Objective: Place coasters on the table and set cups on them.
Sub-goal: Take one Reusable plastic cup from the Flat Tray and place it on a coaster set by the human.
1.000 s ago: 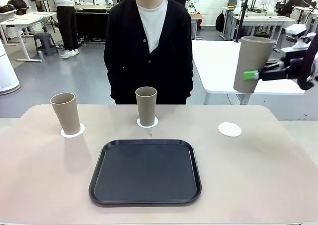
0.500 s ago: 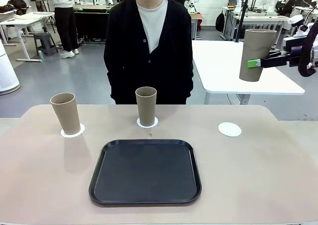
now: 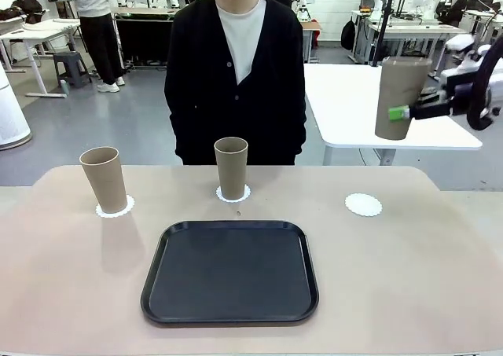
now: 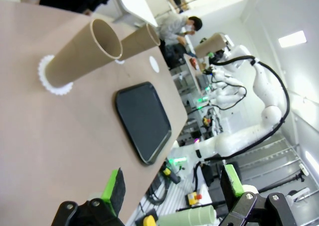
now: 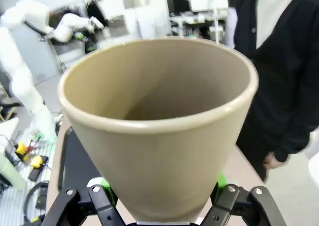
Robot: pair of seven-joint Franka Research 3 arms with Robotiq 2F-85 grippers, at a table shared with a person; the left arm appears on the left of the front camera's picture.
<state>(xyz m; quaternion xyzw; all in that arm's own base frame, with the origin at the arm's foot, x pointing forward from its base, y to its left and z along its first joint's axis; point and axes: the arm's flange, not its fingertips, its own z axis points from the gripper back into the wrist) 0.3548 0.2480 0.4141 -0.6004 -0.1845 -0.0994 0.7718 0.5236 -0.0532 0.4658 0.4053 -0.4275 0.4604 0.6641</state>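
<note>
Two tan cups stand on the beige table (image 3: 409, 277), each on a white coaster: one at the left (image 3: 104, 179) on its doily (image 3: 115, 207), one at the middle (image 3: 231, 167) on another (image 3: 233, 193). A third coaster (image 3: 363, 204) lies bare at the right. High above and beyond it, my right gripper (image 3: 399, 112) is shut on the third cup (image 3: 401, 97), held upright. Up close, this cup (image 5: 159, 121) sits between that gripper's (image 5: 162, 196) green pads. My left gripper (image 4: 172, 186) hangs open over the table's left end, with the left cup (image 4: 82, 51) ahead of it.
A black rounded-square tray (image 3: 229, 271) lies at the table's front middle. A person in a black cardigan (image 3: 236, 81) stands at the far edge behind the middle cup. A white table (image 3: 354, 104) stands behind at the right, under the held cup.
My right gripper with its cup rose a little and moved slightly away, then sank back a bit. The two standing cups and the coasters have not moved.
</note>
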